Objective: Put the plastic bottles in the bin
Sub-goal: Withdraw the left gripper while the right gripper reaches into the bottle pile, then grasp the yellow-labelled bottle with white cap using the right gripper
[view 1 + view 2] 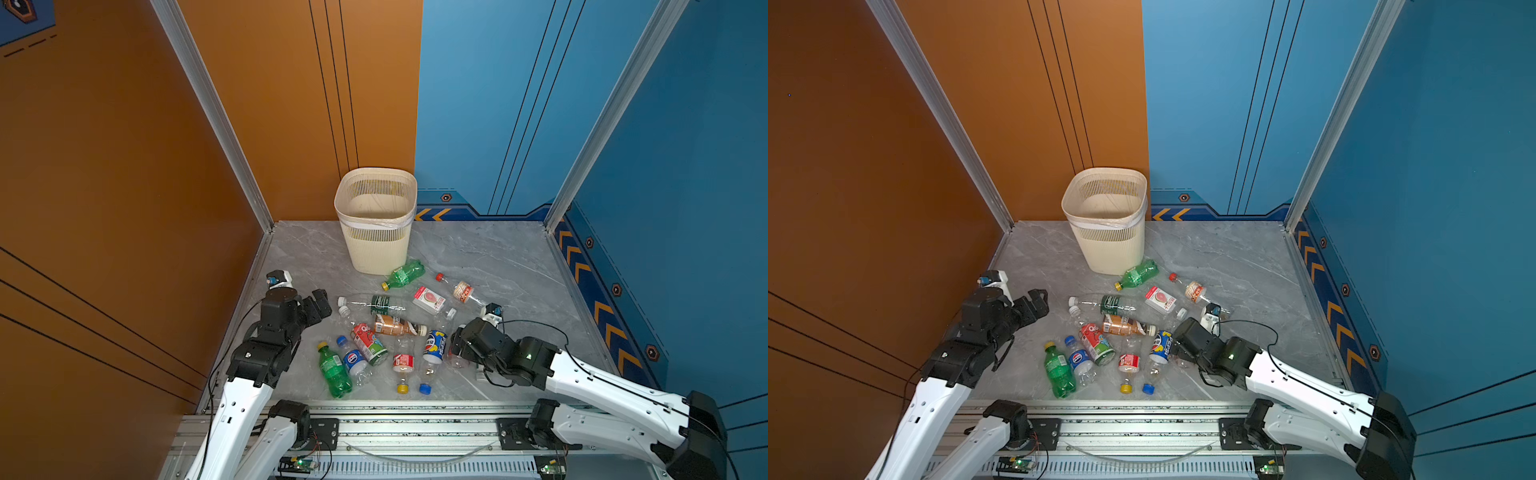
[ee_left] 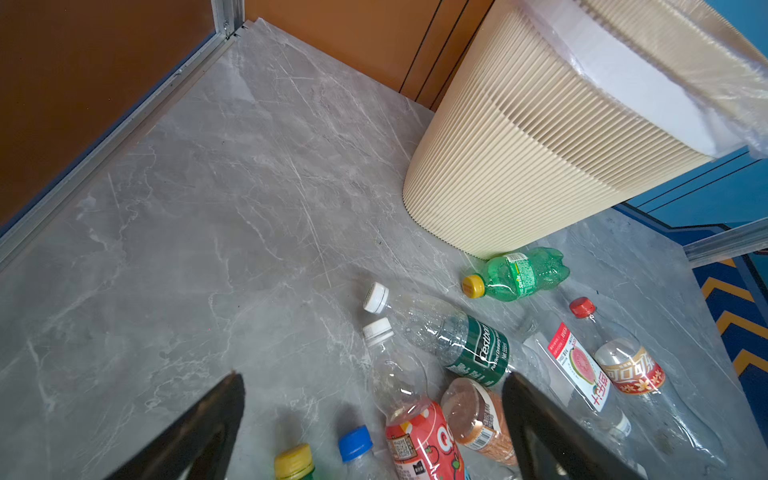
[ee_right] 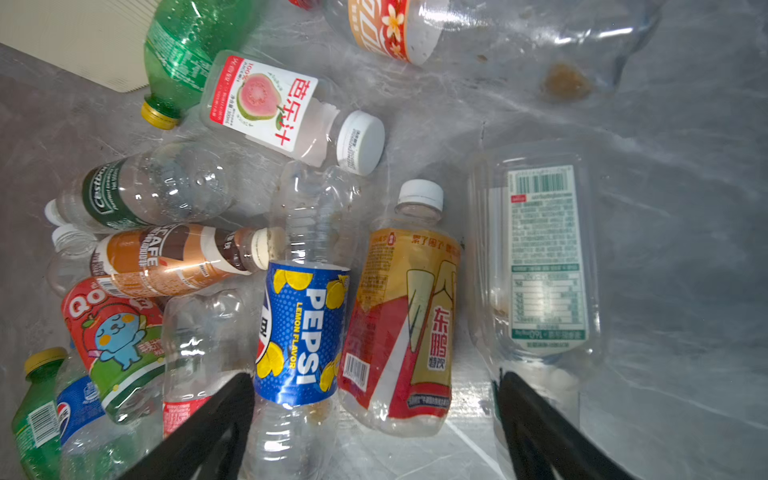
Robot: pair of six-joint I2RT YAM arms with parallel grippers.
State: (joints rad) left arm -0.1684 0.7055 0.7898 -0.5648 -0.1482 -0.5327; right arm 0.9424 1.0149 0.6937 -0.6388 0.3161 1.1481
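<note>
Straddling two bottles with the right claw (image 3: 374,378), jaws spread wide, gripping nothing yet: the Pepsi bottle (image 3: 305,332) and the yellow-and-red bottle (image 3: 405,328), lying side by side. Best centring on just one before squeezing across its body. Holding the left claw (image 2: 374,380) wide open and empty too, beside the pile. Spotting no bottles in the bin (image 1: 376,245) at the back, all lying scattered on the tabletop (image 1: 498,266). Minding the clear flat pack (image 3: 544,257) just beside. Finding bare room right of the pile for lifting away, and a green bottle (image 1: 405,274) at the bin's foot.
</note>
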